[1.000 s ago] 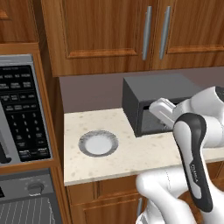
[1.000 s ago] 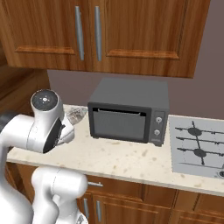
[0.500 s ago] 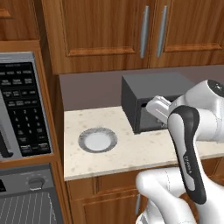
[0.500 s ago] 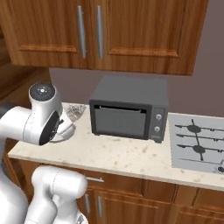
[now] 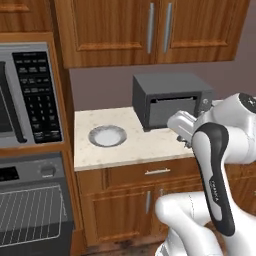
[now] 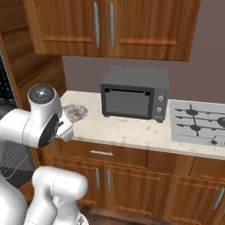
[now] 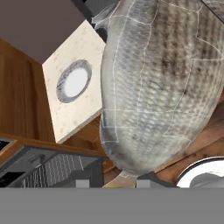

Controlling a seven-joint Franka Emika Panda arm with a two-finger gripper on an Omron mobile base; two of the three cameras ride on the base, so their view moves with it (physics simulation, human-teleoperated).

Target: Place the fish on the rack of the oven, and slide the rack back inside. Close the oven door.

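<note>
Fish (image 7: pixel 162 83) sits clamped in my gripper (image 7: pixel 120 180), above the counter (image 7: pixel 74 111) edge, with the plate (image 7: pixel 73 81) lying well apart

It was a home kitchen (a rendered one): wooden cabinets (image 5: pixel 150 30) hung above a speckled stone counter (image 6: pixel 132 132), which carried a toaster oven (image 6: pixel 134 97) beside a gas hob (image 6: pixel 197 125), with a built-in microwave (image 5: pixel 25 95) over the oven (image 5: pixel 32 210).

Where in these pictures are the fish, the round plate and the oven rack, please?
fish (image 7: pixel 162 83), hand view, scaled flank.
plate (image 5: pixel 107 135), left base view, its pale centre.
rack (image 5: pixel 27 215), left base view, middle of the wire grid.
</note>
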